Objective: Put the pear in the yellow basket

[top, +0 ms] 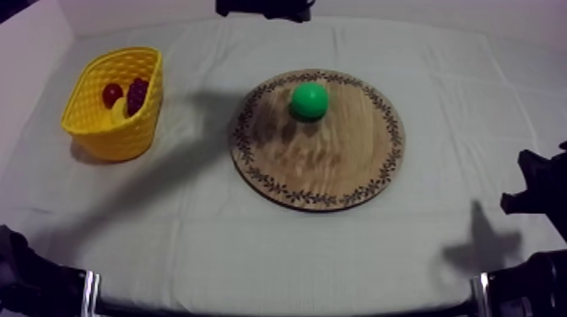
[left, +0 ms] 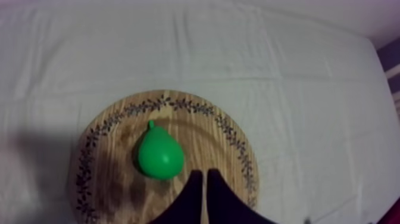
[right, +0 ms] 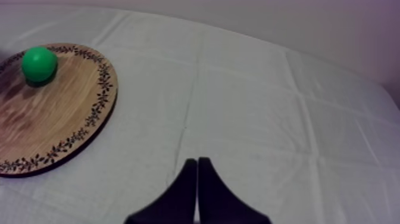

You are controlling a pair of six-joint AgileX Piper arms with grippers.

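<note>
Just beyond the left gripper (left: 204, 174), pinched together on nothing, the pear (left: 159, 155) sits on the board (left: 205, 128). Not grabbed yet, not in the basket (top: 89, 105).

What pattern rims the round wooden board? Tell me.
A dark ring of small leafy sprigs edges the round wooden board, clearest in the right wrist view.

One round wooden board (top: 321, 181). One yellow basket (top: 101, 126). Toy fruit, four pieces: one pear (top: 309, 100), one small red fruit (top: 111, 93), one bunch of grapes (top: 137, 93), one banana (top: 121, 108). Two tools: left tool (left: 204, 174), right tool (right: 197, 161). One worktop (top: 253, 253).
</note>
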